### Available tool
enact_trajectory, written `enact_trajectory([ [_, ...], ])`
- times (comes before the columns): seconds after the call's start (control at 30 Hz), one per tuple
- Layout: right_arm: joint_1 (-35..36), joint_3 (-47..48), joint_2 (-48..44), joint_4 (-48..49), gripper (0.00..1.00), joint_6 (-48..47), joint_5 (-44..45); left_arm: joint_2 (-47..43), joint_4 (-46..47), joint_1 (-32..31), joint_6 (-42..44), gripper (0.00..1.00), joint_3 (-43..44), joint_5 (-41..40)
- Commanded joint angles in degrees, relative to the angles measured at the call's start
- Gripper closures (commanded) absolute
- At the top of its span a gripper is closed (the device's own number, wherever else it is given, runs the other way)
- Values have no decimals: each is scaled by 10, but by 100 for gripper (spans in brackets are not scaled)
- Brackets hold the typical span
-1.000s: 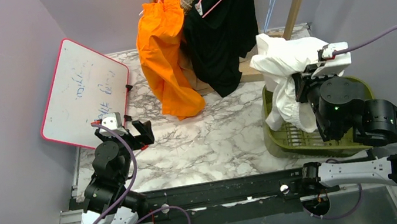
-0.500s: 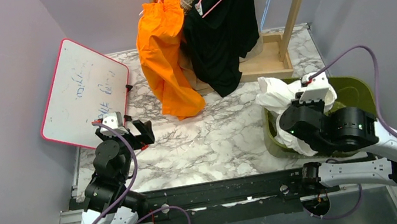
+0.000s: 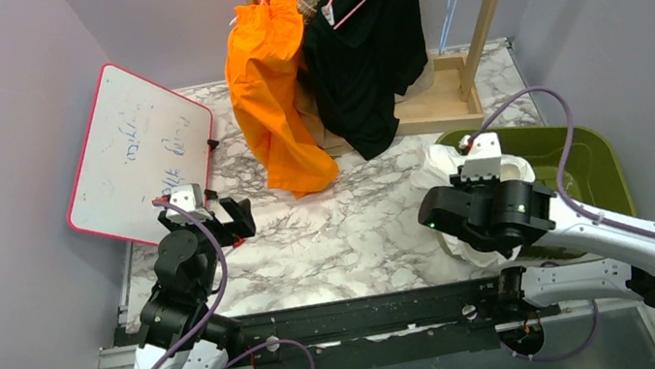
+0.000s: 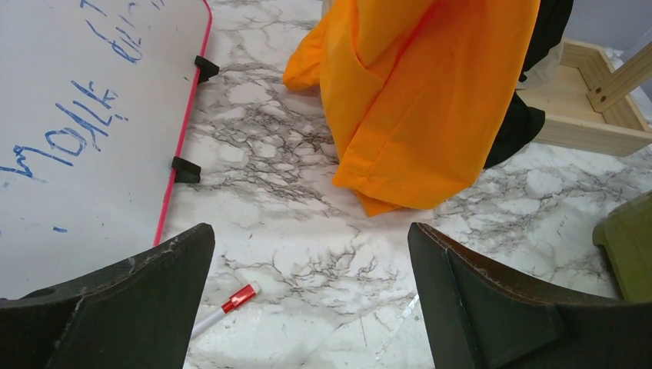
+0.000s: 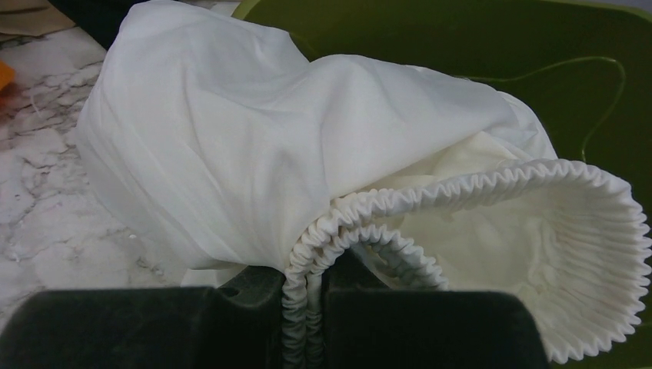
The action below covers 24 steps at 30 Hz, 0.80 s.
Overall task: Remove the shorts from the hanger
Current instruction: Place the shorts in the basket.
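Right wrist view: I find the right fingers (image 5: 265, 319) clamped on the gathered waistband of the white shorts (image 5: 231, 146). These lie bunched over the rim of the green basket (image 5: 461, 46), at 4 o'clock on the bench (image 3: 350, 230). The orange shorts (image 3: 270, 85) and black shorts (image 3: 367, 51) hang at 12 o'clock. At 8 o'clock the left fingers (image 4: 131, 300) stand spread wide, gripping nothing.
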Motion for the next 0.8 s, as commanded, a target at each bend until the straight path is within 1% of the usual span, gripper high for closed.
enact_trajectory([
  [0.0, -61, -31, 16, 127, 97, -74, 22, 7, 2, 2, -3, 1, 12, 12],
  [0.07, -146, -54, 16, 243, 96, -206, -45, 8, 3, 2, -3, 1, 12, 13],
  [0.13, -223, -85, -2, 318, 96, -262, -101, 7, 4, 1, -3, 1, 11, 13],
  [0.17, -256, -97, -15, 341, 96, -279, -128, 7, 3, 1, -3, 1, 11, 13],
  [0.27, -325, -110, -56, 358, 97, -267, -170, 9, 3, 2, -4, 1, 11, 14],
  [0.33, -348, -106, -74, 354, 97, -259, -169, 12, 3, 2, -4, 1, 11, 18],
  [0.4, -364, -89, -75, 318, 97, -244, -131, 15, 4, 2, -3, 1, 11, 24],
  [0.47, -385, -68, -68, 260, 97, -201, -80, 16, 4, 2, -3, 1, 11, 29],
  [0.53, -412, -71, -72, 245, 97, -188, -53, 17, 6, 1, -3, 1, 11, 33],
  [0.6, -445, -85, -83, 242, 98, -182, -48, 17, 8, 1, -3, 1, 9, 37],
  [0.67, -486, -110, -91, 277, 98, -221, -69, 18, 11, 1, -3, 1, 7, 40],
  [0.77, -587, -149, -81, 337, 98, -285, -138, 25, 16, 2, 0, 1, 4, 47],
])
